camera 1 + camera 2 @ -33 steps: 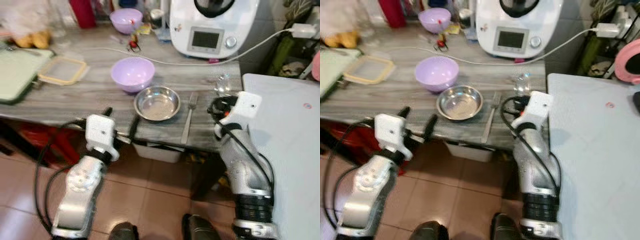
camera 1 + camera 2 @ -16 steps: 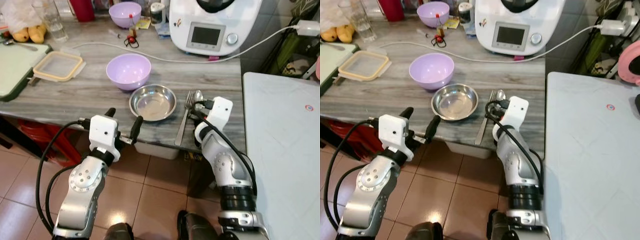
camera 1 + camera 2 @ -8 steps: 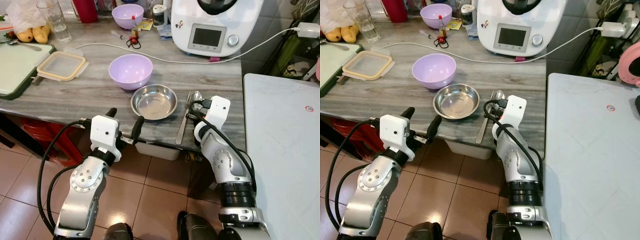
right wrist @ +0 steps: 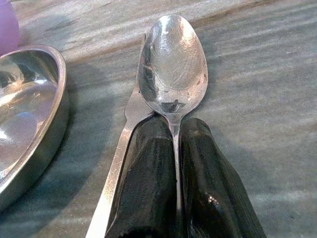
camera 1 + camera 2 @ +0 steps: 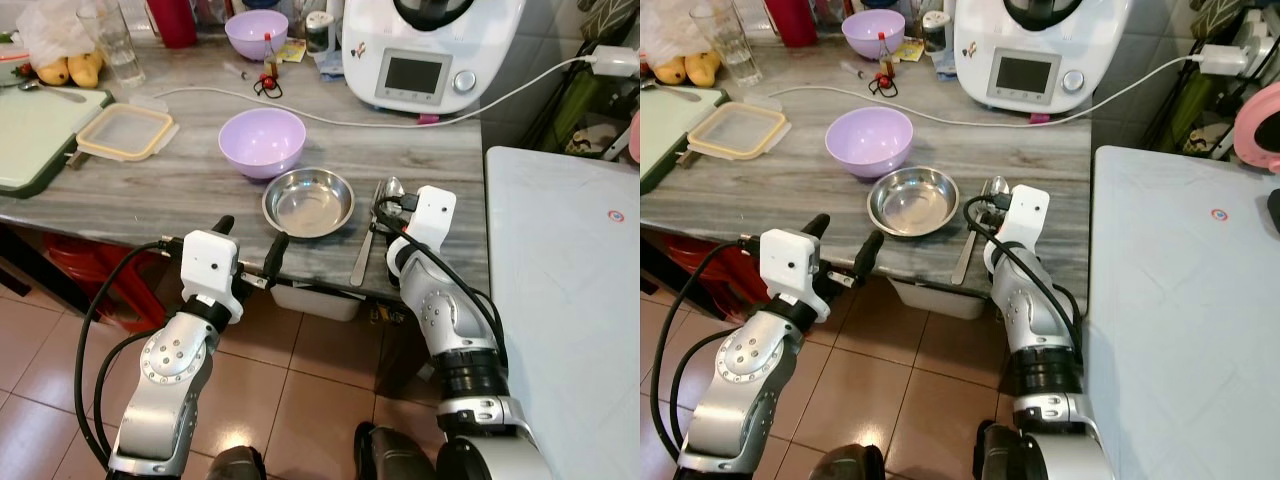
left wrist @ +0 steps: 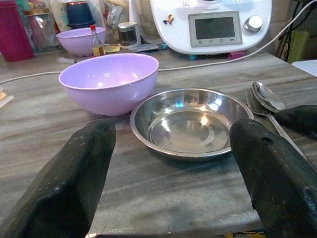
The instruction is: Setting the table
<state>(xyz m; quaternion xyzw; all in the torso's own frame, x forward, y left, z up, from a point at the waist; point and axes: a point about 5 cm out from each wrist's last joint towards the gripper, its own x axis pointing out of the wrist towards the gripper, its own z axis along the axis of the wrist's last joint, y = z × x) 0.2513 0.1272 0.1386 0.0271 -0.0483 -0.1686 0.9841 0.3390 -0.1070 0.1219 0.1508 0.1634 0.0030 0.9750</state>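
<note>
Right gripper (image 4: 174,198) is pinching the spoon (image 4: 172,67) by its handle, fingers closed tight on it, bowl riding over the fork (image 5: 364,252) just right of the steel dish (image 5: 308,201). Likely lining the spoon up beside the fork for the place setting. Left gripper (image 6: 173,173) is hovering wide open and empty at the counter (image 5: 140,200) edge, facing the dish (purple bowl (image 5: 262,141) sitting just behind it).

Both arms are silver metal with round joints and loose black cables looping along them. White boxy wrist housings sit above each gripper's long black fingers (image 6: 86,183).
</note>
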